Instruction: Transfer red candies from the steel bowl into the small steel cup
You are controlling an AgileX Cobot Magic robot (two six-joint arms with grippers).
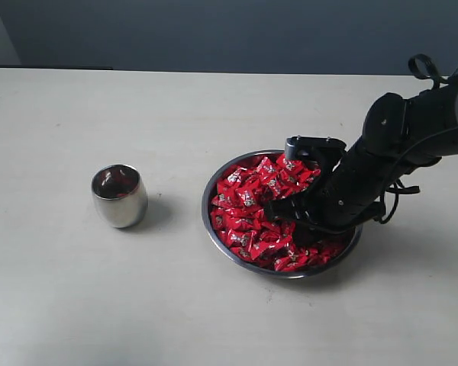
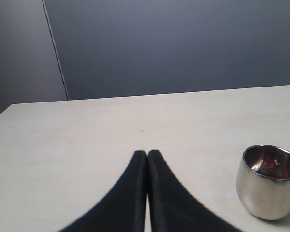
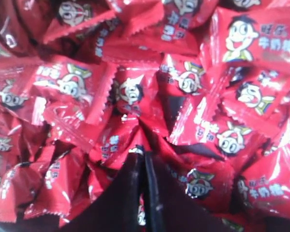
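Observation:
Red candies in shiny wrappers fill the steel bowl right of centre on the table. My right gripper reaches down into the pile. In the right wrist view its fingers are pressed together among the candies. A wrapper edge is pinched at their tips and a bit of wrapper shows in the slit between them. The small steel cup stands upright to the left of the bowl, apart from it. My left gripper is shut and empty above bare table, with the cup off to one side. Something reddish shows inside the cup.
The pale table runs back to a dark grey wall. My right arm comes in from the right edge, leaning over the bowl's right half.

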